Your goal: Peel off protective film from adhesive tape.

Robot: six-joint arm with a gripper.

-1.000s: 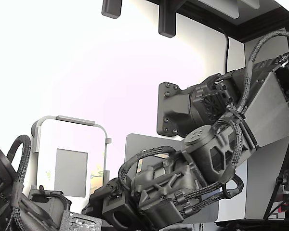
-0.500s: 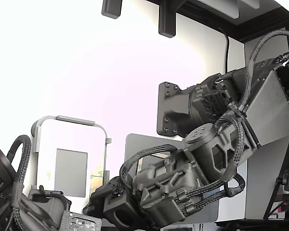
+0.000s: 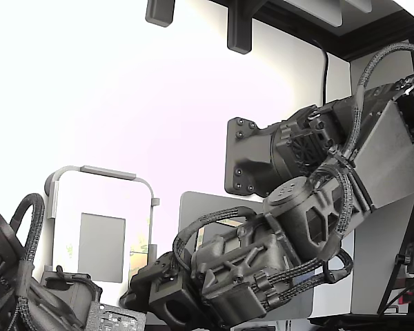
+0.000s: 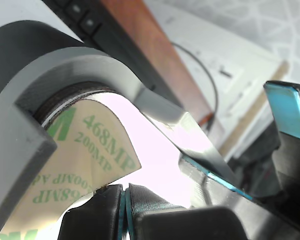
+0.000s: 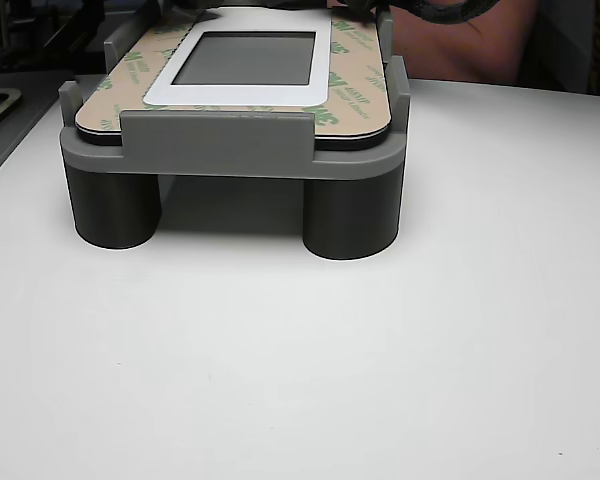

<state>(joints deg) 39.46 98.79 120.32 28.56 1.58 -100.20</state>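
I am watching the wrist view, where the protective film (image 4: 85, 165), pale cream with green print, is curling up away from the grey fixture (image 4: 55, 75) that holds the part, so I judge the peel is under way: one corner or end is lifted, and the rest is yet to come off. At about six o'clock in that view the gripper (image 4: 124, 210) is showing two dark ribbed pads pressed face to face with only a thin teal seam between them, and the lower edge of the film appears to run into that seam, so I am reading the claw as closed narrow on the film, though the actual pinch point is hidden. In the other view the fixture (image 5: 220, 150) is standing on round legs on a plain white tabletop (image 5: 380, 360), with the tan, green-printed liner (image 5: 355, 90) lying flat around the white frame and grey window; most of the liner there is lying down, and the far edge at twelve o'clock is hidden behind the arm. In the exterior view the room is washing out to bright white, with the arm's black body filling the four o'clock area.
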